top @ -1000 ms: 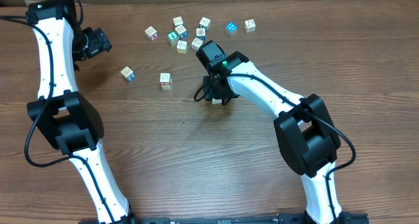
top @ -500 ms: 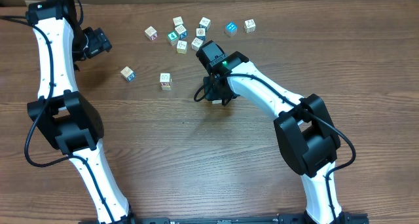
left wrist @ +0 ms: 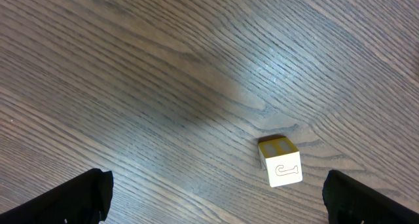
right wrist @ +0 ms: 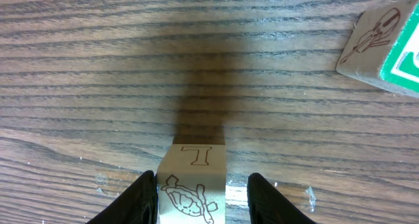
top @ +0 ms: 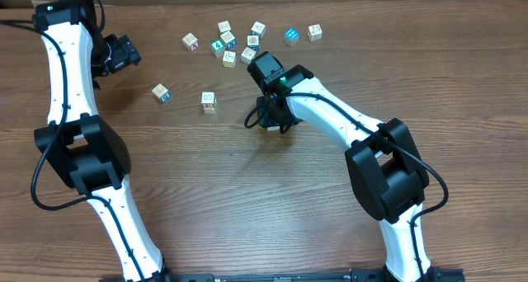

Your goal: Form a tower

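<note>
A pale wooden cube (right wrist: 195, 160) with a letter T and a turtle drawing stands on the table between the fingers of my right gripper (right wrist: 203, 188). The left finger (right wrist: 145, 199) lies against the cube's side. A strip of bare table shows between the cube and the right finger (right wrist: 263, 199), so the jaws are narrowed but open. From overhead this cube (top: 273, 127) peeks out under the right gripper (top: 267, 117) near mid-table. My left gripper (top: 124, 55) hovers wide open at the far left, empty (left wrist: 216, 188). A tower of two cubes is in view.
Several loose alphabet cubes lie scattered at the back (top: 229, 43), with a blue one (top: 290, 36) and a pale one (top: 314, 32) further right. One single cube and a stack of two sit nearer (top: 160, 92) (top: 209, 102). A green-faced cube (right wrist: 383, 47) lies ahead of the right gripper; a yellow-topped cube (left wrist: 281, 166) lies below the left.
</note>
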`<action>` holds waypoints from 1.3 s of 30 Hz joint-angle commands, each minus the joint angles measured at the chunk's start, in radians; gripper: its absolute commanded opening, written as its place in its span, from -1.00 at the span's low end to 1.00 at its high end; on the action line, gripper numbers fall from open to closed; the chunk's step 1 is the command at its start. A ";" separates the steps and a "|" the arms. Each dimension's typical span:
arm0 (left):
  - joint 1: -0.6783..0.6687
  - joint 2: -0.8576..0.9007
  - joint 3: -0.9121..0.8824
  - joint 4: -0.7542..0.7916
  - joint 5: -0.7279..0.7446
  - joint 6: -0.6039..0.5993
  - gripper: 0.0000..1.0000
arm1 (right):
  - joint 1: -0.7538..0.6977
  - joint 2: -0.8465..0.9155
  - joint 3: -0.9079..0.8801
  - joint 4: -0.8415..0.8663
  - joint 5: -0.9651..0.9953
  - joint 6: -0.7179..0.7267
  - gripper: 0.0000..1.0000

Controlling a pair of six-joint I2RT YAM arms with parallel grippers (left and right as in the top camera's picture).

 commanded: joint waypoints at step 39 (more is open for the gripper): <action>0.000 -0.019 0.018 0.001 -0.002 -0.021 0.99 | 0.000 -0.030 -0.027 0.024 -0.023 0.002 -0.04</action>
